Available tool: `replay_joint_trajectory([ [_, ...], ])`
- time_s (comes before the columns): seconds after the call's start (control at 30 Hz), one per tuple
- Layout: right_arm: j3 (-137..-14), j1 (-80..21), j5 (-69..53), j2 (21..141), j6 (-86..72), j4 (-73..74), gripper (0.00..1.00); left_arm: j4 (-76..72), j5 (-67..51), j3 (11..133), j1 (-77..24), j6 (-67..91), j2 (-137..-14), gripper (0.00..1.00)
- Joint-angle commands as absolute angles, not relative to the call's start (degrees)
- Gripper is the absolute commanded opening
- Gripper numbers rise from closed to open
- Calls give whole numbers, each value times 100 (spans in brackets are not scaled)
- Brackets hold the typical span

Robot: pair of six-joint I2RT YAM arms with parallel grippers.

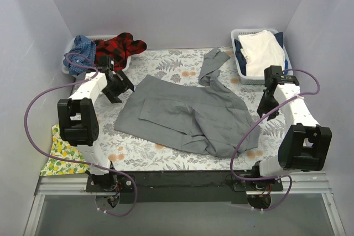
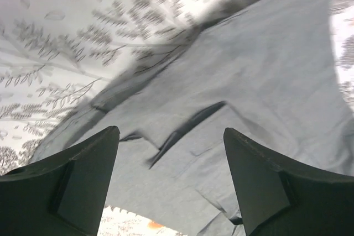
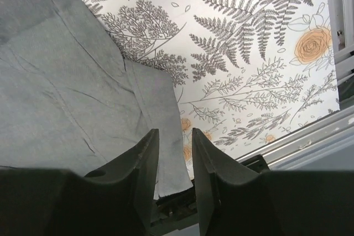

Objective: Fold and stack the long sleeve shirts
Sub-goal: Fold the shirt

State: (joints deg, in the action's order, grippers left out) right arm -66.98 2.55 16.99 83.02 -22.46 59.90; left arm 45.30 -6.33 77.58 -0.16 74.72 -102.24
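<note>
A large plain grey long sleeve shirt (image 1: 188,117) lies spread and rumpled across the middle of the fern-print cover, one sleeve (image 1: 213,64) stretched toward the back. My left gripper (image 1: 124,89) hovers at the shirt's left edge. In the left wrist view it (image 2: 170,131) stands wide open above the grey cloth (image 2: 249,81), holding nothing. My right gripper (image 1: 265,108) is at the shirt's right side. Its fingers (image 3: 174,132) are parted with a narrow gap, and the shirt's edge (image 3: 160,98) lies below them, not gripped. A red-black plaid shirt (image 1: 119,47) and a blue checked one (image 1: 82,48) are heaped at the back left.
A white basket (image 1: 239,62) at the back right holds pale and dark folded cloth. A yellow lemon-print cloth (image 1: 61,153) hangs off the near left corner. The fern-print cover (image 1: 166,64) spans the table, walls close in on three sides, and a metal rail (image 3: 310,136) runs along the near edge.
</note>
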Motion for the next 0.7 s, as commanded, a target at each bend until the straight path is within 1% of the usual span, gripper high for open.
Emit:
replay_joint_trajectory([
  [0.0,-6873,123,1566,8498,-2232,5871,39,4386,-984,8095,-26,7138,-10019,77],
  [0.07,-6821,9,1398,8621,-2224,5688,39,4298,-1309,8182,-96,6997,-10177,77],
  [0.13,-6794,-481,1284,8806,-2267,5573,39,4263,-1440,8445,-298,6813,-10544,76],
  [0.3,-6671,-1045,844,9289,-2408,5256,39,3886,-1371,8920,-860,6767,-11100,76],
  [0.37,-6618,-1055,704,9465,-2461,5142,39,3622,-1459,9183,-958,6829,-11441,77],
  [0.47,-6583,-1055,764,9737,-2487,5098,38,3682,-1529,9779,-1037,6864,-12169,76],
  [0.67,-6600,-1055,791,10264,-2321,4940,38,4007,-1196,10458,-1099,6847,-12945,76],
])
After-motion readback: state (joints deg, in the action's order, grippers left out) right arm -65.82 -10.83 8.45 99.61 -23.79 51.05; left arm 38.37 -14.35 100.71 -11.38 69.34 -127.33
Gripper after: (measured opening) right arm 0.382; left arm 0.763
